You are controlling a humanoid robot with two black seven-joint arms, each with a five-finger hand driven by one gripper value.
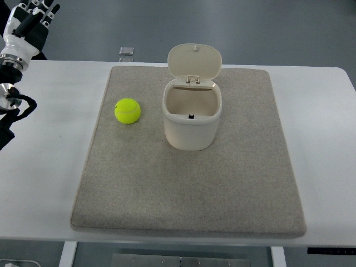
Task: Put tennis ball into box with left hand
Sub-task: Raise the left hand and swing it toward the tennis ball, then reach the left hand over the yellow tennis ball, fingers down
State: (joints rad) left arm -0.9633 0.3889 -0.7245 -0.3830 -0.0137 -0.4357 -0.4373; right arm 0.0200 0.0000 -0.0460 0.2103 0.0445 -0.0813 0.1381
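A yellow-green tennis ball (127,110) lies on the grey felt mat (222,189), left of the box. The box (192,119) is a cream tub with its hinged lid tipped up at the back, and its inside looks bare. My left hand (34,16) hovers at the top left corner, past the table's far edge, well away from the ball. Its fingers are relaxed and spread, holding nothing. The right hand does not show.
The mat covers the middle of a white table (50,167). Black cabling (14,108) of my left arm hangs over the table's left side. A small grey square (127,51) lies on the floor beyond the far edge.
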